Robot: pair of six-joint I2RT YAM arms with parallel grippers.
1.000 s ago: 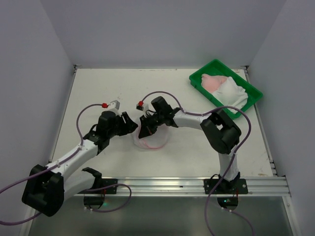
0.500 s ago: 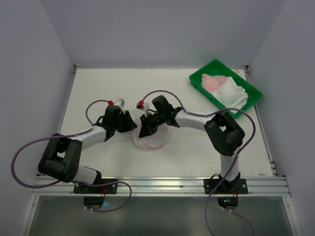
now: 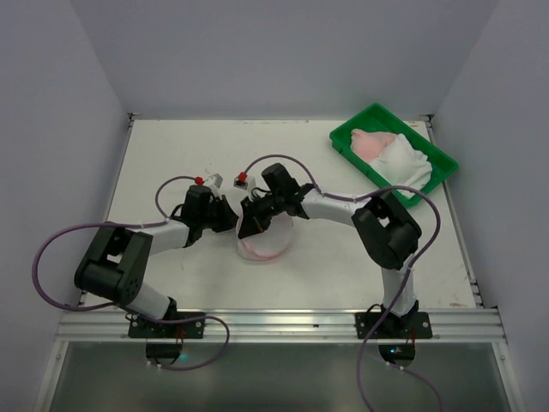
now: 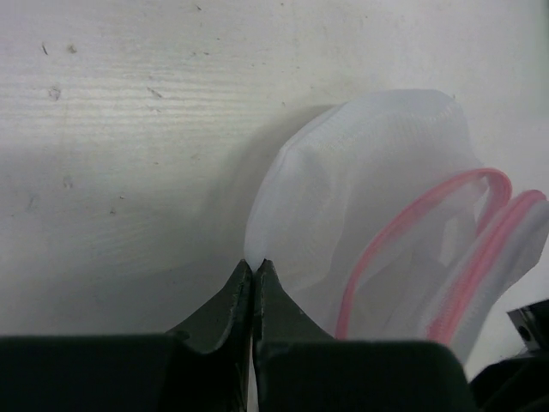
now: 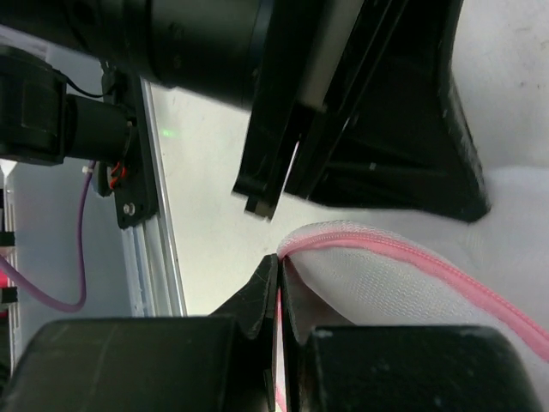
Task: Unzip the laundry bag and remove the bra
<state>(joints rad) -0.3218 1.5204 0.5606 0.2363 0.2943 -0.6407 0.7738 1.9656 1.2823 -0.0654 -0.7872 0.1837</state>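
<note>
The laundry bag (image 3: 266, 242), white mesh with pink zip trim (image 4: 393, 243), lies mid-table between both arms. My left gripper (image 4: 254, 264) is shut, pinching the bag's white mesh edge (image 4: 257, 249) at its left side; from above it (image 3: 230, 220) sits at the bag's upper left. My right gripper (image 5: 279, 262) is shut on the pink zip trim (image 5: 403, 249) at the bag's rim, and from above it (image 3: 250, 225) is right beside the left one. The zip edges (image 4: 480, 257) gape apart. The bra is hidden; nothing distinct shows through the mesh.
A green plastic tray (image 3: 347, 144) at the back right holds pink and white cloth (image 3: 390, 153). The left gripper's black body (image 5: 386, 129) fills the top of the right wrist view. The rail (image 3: 283, 322) runs along the table's near edge.
The left arm folded in toward the bag and its gripper went from open to shut on the mesh edge. The right gripper stayed shut on the zip trim.
</note>
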